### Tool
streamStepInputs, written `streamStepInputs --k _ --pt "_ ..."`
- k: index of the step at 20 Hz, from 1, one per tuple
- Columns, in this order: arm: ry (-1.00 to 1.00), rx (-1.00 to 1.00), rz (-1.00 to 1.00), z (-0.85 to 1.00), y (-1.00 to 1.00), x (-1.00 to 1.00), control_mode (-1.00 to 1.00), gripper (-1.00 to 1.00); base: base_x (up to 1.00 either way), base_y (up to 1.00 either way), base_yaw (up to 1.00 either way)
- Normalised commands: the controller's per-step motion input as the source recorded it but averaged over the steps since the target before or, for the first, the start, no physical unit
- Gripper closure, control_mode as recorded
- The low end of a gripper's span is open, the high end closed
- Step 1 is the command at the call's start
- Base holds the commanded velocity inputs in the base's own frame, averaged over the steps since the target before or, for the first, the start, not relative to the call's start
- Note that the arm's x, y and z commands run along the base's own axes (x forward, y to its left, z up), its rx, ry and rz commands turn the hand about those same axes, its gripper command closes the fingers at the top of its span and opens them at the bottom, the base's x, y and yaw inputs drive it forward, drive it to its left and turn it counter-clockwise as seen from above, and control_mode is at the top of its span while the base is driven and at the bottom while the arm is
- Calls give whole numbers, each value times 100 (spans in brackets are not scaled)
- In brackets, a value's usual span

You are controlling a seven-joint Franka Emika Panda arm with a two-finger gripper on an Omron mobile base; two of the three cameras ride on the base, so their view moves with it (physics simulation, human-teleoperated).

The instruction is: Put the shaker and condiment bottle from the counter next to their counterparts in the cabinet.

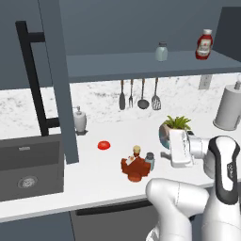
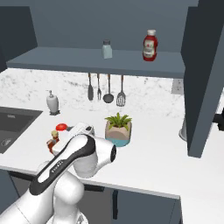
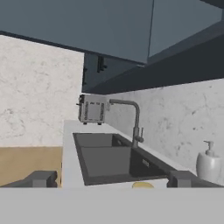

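the gripper (image 3: 112,180) stands wide open and empty, aimed level along the bench (image 1: 94,181) toward the sink (image 3: 105,159). the shaker (image 1: 149,161) and squat bottle (image 1: 133,167) stand upright, touching, just left of the hand and slightly below it. their counterparts stand on the cabinet shelf (image 1: 117,66) above.

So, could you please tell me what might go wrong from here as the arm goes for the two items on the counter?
The shaker stands right beside the condiment bottle, so open fingers closing on one could knock the other over. The potted plant sits close behind the hand and could get bumped. On the cabinet shelf, the resting shaker and ketchup bottle could be toppled during placing.
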Motion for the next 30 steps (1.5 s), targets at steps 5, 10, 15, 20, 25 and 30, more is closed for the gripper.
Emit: streamStepInputs --k 5,10,15,20,25,30 --pt "0 -1 1 -37 0 0 -100 -100 0 0 0" --pt "0 -3 3 -79 4 3 -100 -100 0 0 0" --pt "1 0 1 -35 14 20 -100 -100 0 0 0" --pt "-1 0 -2 -17 24 24 -100 -100 0 0 0" --pt "0 0 -10 -31 62 34 -100 -100 0 0 0" --pt "1 0 -13 -7 52 17 -100 -100 0 0 0"
